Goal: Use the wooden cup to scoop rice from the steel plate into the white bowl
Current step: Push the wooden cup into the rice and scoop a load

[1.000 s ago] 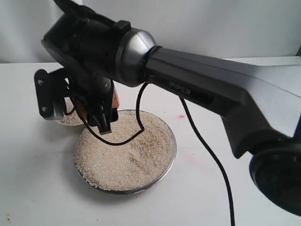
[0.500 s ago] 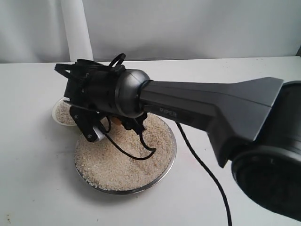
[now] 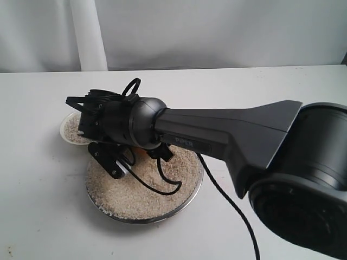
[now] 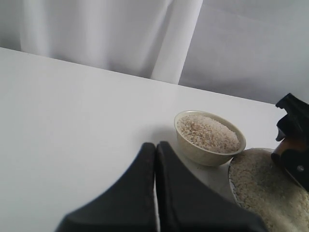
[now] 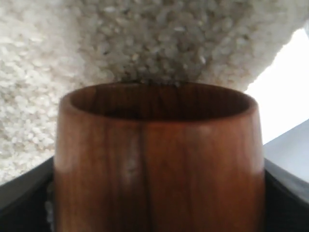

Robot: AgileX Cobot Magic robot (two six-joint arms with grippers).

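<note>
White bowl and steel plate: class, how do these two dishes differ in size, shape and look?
Size: the white bowl is far narrower than the steel plate. Shape: the white bowl has tall walls; the steel plate is shallow. Look: the white bowl is matte cream, while the steel plate has a shiny metal rim. Both are round, hold rice and stand on the white table.

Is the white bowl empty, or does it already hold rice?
It holds rice. In the left wrist view the bowl is filled with rice to slightly below its rim.
</note>
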